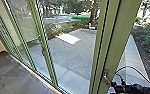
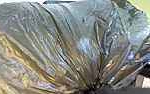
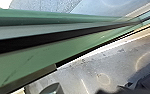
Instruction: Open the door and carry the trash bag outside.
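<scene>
Your trash bag (image 2: 66,47) fans out in folds from a tight gather by your left gripper (image 2: 97,90).
Your right gripper (image 1: 116,88) is near the metal handle (image 1: 106,78) on the green door frame (image 1: 118,42); you can't tell either one's opening or grip.

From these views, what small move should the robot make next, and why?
Probably a gentle push with the cabled black right arm on the broad green door frame: the arm reaches in close to the frame's small metal handle, and the shiny, crinkled plastic trash bag, bunched near the left wrist, likely needs a wide gap to pass.
</scene>
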Motion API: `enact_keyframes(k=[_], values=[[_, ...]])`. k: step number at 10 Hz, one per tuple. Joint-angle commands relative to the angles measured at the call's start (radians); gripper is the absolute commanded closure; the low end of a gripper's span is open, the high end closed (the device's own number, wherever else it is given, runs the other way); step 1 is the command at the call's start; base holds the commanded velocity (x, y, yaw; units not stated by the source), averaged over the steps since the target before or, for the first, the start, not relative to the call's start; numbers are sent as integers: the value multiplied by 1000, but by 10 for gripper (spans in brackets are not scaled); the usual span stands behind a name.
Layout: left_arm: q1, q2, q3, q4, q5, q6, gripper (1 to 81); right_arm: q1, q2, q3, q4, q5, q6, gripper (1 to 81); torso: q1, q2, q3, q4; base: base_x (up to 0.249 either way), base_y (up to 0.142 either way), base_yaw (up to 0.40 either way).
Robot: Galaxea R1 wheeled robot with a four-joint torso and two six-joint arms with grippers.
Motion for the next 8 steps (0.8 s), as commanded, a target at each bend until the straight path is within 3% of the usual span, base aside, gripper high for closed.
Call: enact_keyframes(k=[1, 8], values=[[-24, -14, 1, -7, 55, 1, 811, 24, 120, -43, 31, -244, 52, 10, 2, 0, 0, 0, 93, 0, 0], [-13, -17, 1, -8, 54, -1, 811, 84, 90, -64, 39, -192, 78, 10, 2, -2, 0, -2, 93, 0, 0]])
